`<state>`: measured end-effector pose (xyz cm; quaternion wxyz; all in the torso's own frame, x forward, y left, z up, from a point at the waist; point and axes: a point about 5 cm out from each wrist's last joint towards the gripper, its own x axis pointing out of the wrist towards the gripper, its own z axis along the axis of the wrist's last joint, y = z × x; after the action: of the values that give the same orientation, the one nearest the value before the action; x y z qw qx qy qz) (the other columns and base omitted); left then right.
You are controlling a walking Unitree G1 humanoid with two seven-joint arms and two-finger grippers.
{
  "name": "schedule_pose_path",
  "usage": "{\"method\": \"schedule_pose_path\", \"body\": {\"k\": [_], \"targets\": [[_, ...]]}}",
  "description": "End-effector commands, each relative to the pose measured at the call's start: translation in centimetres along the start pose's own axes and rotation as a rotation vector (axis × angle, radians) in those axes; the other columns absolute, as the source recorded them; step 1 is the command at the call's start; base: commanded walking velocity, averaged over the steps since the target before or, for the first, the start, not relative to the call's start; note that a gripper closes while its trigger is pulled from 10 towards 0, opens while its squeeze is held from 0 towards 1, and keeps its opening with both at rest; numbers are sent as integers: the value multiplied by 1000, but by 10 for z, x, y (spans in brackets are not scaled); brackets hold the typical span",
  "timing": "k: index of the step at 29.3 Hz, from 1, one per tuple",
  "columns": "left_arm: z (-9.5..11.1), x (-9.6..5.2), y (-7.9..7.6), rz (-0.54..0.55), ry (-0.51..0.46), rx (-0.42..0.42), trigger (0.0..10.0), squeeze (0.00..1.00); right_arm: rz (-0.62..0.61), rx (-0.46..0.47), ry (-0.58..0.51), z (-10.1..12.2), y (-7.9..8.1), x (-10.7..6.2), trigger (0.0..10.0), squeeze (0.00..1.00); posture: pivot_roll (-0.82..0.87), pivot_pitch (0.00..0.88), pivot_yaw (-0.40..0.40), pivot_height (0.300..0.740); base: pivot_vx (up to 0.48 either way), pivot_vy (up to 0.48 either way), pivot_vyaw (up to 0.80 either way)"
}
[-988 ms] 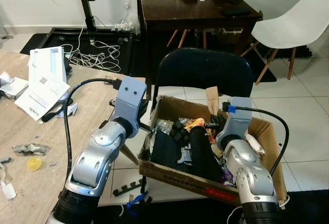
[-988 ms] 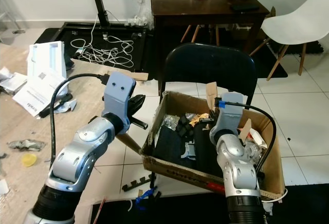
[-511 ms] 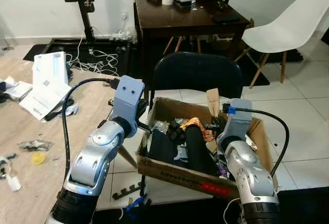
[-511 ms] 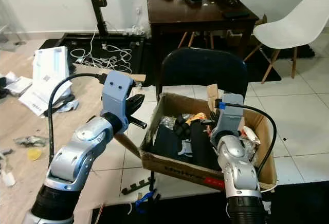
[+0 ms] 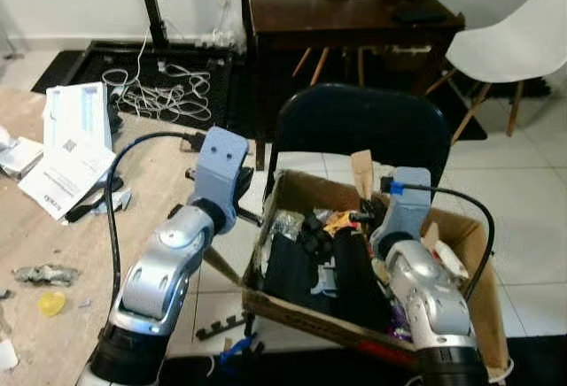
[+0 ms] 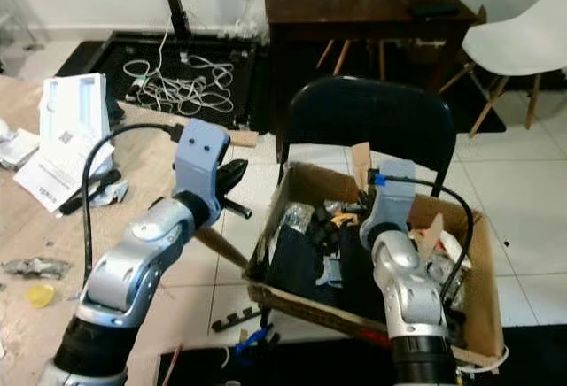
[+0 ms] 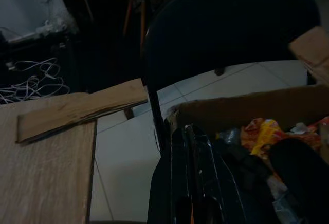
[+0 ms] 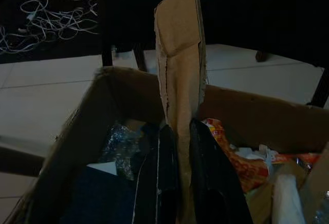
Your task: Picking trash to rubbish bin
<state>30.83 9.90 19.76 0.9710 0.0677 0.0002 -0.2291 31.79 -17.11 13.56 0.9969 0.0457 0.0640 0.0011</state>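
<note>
A cardboard box (image 5: 301, 313) full of trash rests on a black chair (image 5: 354, 129); black items, a silvery wrapper (image 5: 285, 224) and an orange wrapper (image 8: 234, 157) lie inside. My right gripper (image 8: 180, 131) hovers over the box's far side, shut on an upright cardboard strip (image 8: 180, 54) that rises between its fingers; the strip (image 5: 361, 172) stands above the box's back wall. My left gripper (image 5: 248, 213) hangs just outside the box's left wall, between it and the wooden table (image 5: 53, 253). Its fingers (image 7: 187, 147) lie close together with nothing in them.
On the wooden table lie white papers (image 5: 71, 151), a crumpled grey wrapper (image 5: 40, 273) and a yellow scrap (image 5: 51, 304). Behind the black chair stand a dark table (image 5: 345, 14) and a white chair (image 5: 523, 45). Cables (image 5: 159, 94) sprawl on the floor at back left.
The camera has shifted, so the whole scene sits slightly differently. Both arms keep their places by the box, and the right gripper still holds the cardboard strip.
</note>
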Motion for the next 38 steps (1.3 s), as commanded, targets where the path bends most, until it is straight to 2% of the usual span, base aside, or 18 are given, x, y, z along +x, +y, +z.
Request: {"method": "schedule_pose_path", "body": {"k": [1, 6, 7, 8, 9, 12, 15, 16, 20, 24, 25, 28, 29, 30, 32, 35, 36, 38], "targets": [[-2, 1, 0, 2, 2, 13, 10000, 0, -4, 2, 36, -9, -2, -1, 10000, 0, 175, 126, 10, 740, 0, 0, 0], [1, 1, -7, -91, -15, 25, 10000, 0, 22, -10, 49, -13, -1, 4, 10000, 0, 175, 126, 10, 740, 0, 0, 0], [2, 1, -10, -133, -19, 45, 10000, 0, 26, -11, 53, -15, -2, 6, 10000, 0, 175, 126, 10, 740, 0, 0, 0], [-1, 0, -17, -214, -8, 106, 10000, 0, 31, -13, 70, -20, -5, 11, 10000, 0, 182, 138, 17, 740, 0, 0, 0], [-1, 0, -17, -214, -8, 106, 10000, 0, 31, -13, 70, -20, -5, 11, 10000, 0, 182, 138, 17, 740, 0, 0, 0], [-5, -1, -25, -316, -3, 160, 10000, 0, 41, -47, 111, -29, -10, 19, 10000, 0, 182, 138, 17, 740, 0, 0, 0], [-4, -3, -29, -382, -15, 168, 10000, 0, 42, -58, 130, -32, -14, 23, 10000, 0, 186, 145, 26, 740, 0, 0, 0], [-4, -4, -32, -449, -16, 194, 10000, 0, 26, -61, 157, -36, -21, 27, 10000, 0, 185, 150, 35, 740, 0, 0, 0], [-6, -3, -34, -487, -1, 240, 10000, 0, 7, -61, 189, -42, -29, 31, 10000, 0, 183, 148, 42, 740, 0, 0, 0], [-7, -2, -35, -490, 0, 245, 10000, 0, 7, -64, 195, -44, -30, 32, 10000, 0, 183, 148, 42, 740, 0, 0, 0], [-7, -2, -38, -498, -3, 248, 10000, 0, 15, -36, 177, -42, -31, 34, 10000, 1000, 183, 144, 40, 740, 0, 0, 0], [-7, -2, -39, -501, -9, 246, 10000, 0, -12, -52, 144, -38, -34, 36, 10000, 1000, 183, 144, 40, 740, 0, 0, 0], [-7, -2, -38, -486, -20, 240, 10000, 0, -40, -73, 96, -31, -36, 38, 10000, 0, 182, 138, 41, 740, 0, 0, 0], [-7, -2, -38, -486, -20, 240, 10000, 0, -40, -73, 96, -31, -36, 38, 10000, 0, 182, 138, 41, 740, 0, 0, 0], [-7, -3, -35, -464, -23, 224, 10000, 0, -55, -53, 20, -21, -39, 39, 10000, 0, 182, 138, 41, 740, 0, 0, 0], [-6, -2, -34, -460, -25, 223, 10000, 0, -59, -46, 8, -19, -39, 40, 10000, 0, 182, 138, 41, 740, 0, 0, 0], [-5, 0, -29, -397, -32, 184, 10000, 0, -27, -21, -42, -10, -38, 41, 10000, 1000, 181, 129, 40, 740, 0, 0, 0], [-4, 1, -26, -364, -35, 163, 10000, 0, -19, -53, -57, -6, -38, 43, 10000, 1000, 180, 116, 36, 740, 0, 0, 0]]}}
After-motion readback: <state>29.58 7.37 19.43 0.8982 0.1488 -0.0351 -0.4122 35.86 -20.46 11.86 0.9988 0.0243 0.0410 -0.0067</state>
